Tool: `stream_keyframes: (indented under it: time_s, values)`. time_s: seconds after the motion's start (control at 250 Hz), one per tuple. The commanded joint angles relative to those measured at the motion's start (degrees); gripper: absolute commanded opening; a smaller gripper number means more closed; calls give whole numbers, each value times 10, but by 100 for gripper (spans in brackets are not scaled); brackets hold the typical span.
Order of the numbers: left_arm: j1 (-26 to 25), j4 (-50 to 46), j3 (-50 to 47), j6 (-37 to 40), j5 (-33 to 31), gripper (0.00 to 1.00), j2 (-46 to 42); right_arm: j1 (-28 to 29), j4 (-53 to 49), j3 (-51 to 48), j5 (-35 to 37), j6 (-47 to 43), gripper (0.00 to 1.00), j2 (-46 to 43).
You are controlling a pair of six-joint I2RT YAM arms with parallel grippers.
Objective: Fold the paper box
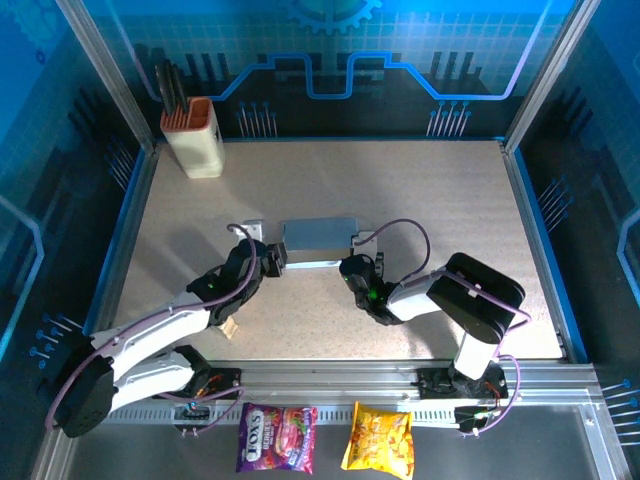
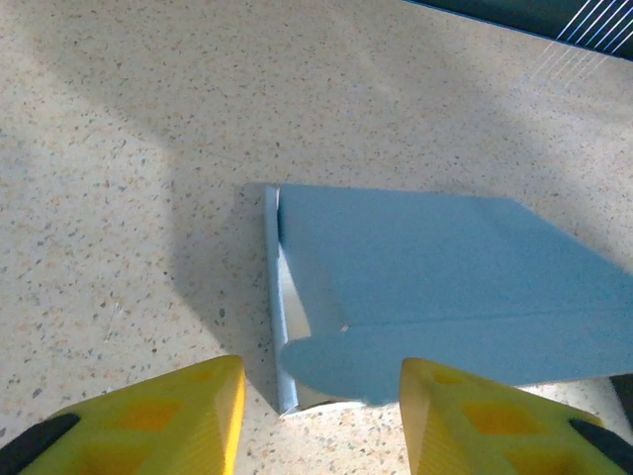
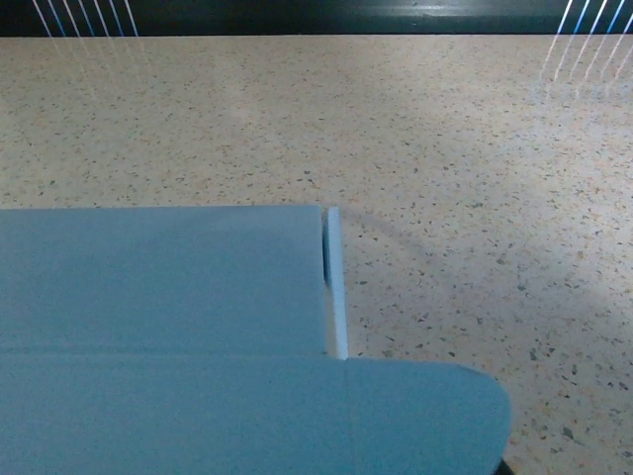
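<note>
The paper box (image 1: 318,243) lies mid-table as a shallow, grey-blue folded shape with its lid partly raised. In the left wrist view its left end wall (image 2: 273,297) stands up and a rounded front flap (image 2: 346,366) hangs at the near side. My left gripper (image 2: 321,421) sits at the box's near left corner, its yellow fingers (image 2: 183,416) open, with the flap's tab just ahead of the gap and nothing gripped. My right gripper (image 1: 352,270) is at the near right corner. In its own view the front flap (image 3: 247,416) covers the fingers, and the jaws are shut.
A tall cream holder with an orange top (image 1: 193,137) stands at the back left. A purple snack bag (image 1: 277,451) and a yellow one (image 1: 378,441) lie below the table's front rail (image 1: 330,378). Metal frame posts border the speckled tabletop (image 1: 440,200).
</note>
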Motion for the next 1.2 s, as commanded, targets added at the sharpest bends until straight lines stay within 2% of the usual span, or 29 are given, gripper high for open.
stream_keyframes:
  time_s: [0.0,0.208,0.348,0.503,0.691,0.879,1.015,1.195]
  values:
    - [4,-57,72,-6,26,46,35,11,-17,7,-1,3,0,4]
    - [20,-91,174,-6,116,42,158,11,-67,11,-20,9,9,-21]
    - [23,-107,210,-16,146,40,220,10,-132,11,-42,25,20,-54]
    - [25,-116,218,-19,155,40,255,10,-228,4,-94,43,29,-110]
    - [24,-126,212,-19,155,40,272,10,-342,-16,-136,48,34,-221]
    - [26,-119,198,-22,160,39,291,-6,-442,22,-189,7,36,-299]
    - [25,-110,190,-25,163,39,311,-47,-490,72,-256,11,36,-297]
    - [26,-109,187,-29,170,39,338,-118,-556,152,-387,23,36,-235]
